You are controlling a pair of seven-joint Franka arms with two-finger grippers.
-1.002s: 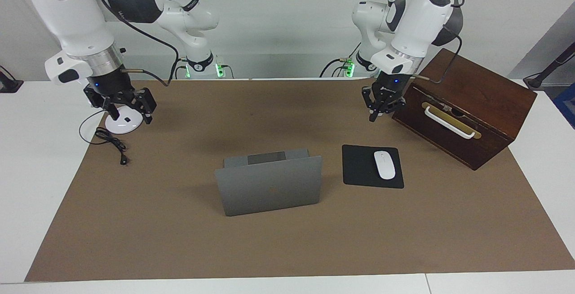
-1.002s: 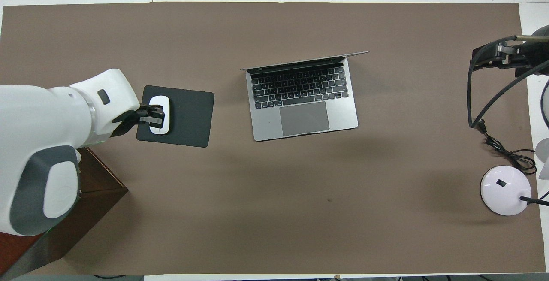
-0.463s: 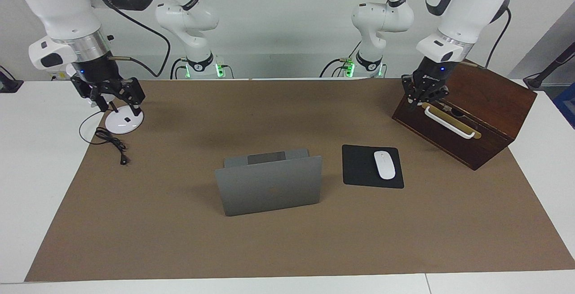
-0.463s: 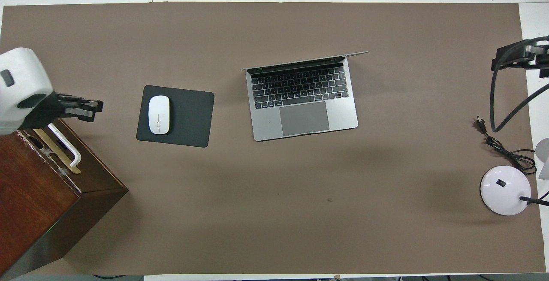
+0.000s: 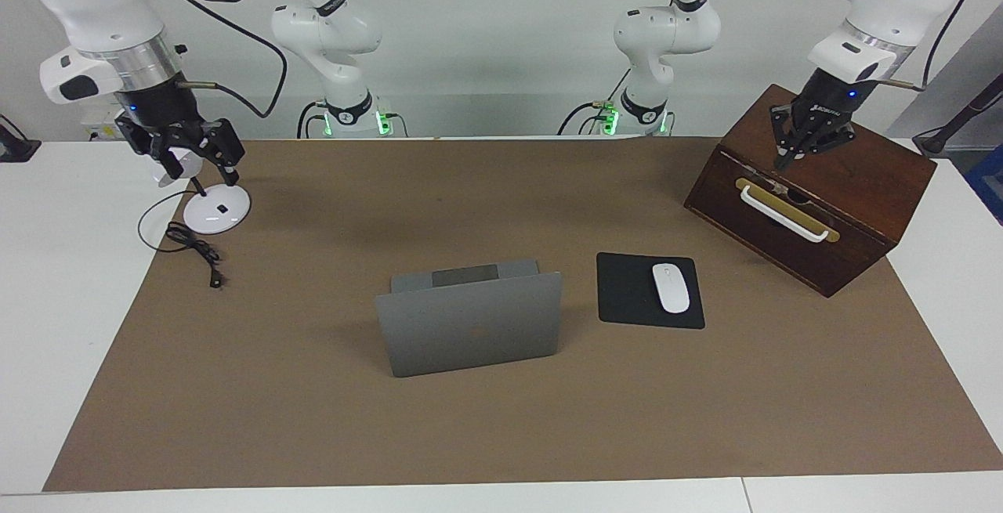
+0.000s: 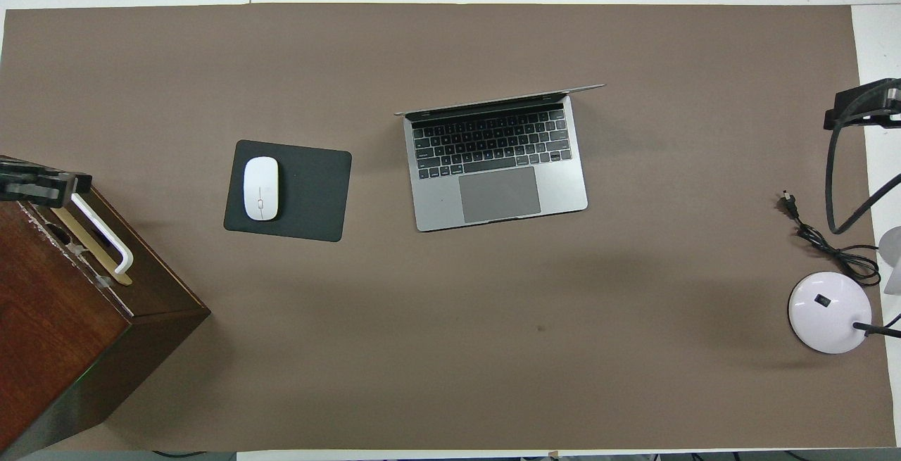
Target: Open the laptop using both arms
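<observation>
The silver-grey laptop (image 5: 470,333) stands open mid-table, its lid upright with its back to the facing camera. The overhead view shows the laptop's keyboard and trackpad (image 6: 500,165). My left gripper (image 5: 783,162) is raised over the wooden box at the left arm's end, fingers together and empty; it also shows at the edge of the overhead view (image 6: 42,186). My right gripper (image 5: 202,172) is raised over the desk lamp at the right arm's end, fingers spread and empty; only part of the right gripper (image 6: 862,102) shows in the overhead view. Both are well away from the laptop.
A black mouse pad (image 5: 627,294) with a white mouse (image 5: 671,287) lies beside the laptop toward the left arm's end. A dark wooden box (image 5: 846,160) with a white handle stands nearer the robots there. A white lamp base (image 5: 215,214) and black cable (image 5: 196,251) sit at the right arm's end.
The left arm has lifted and swung outward from the table's middle: the left gripper from near the mouse pad to over the box; the right gripper has barely moved, still over the lamp. The laptop has not moved.
</observation>
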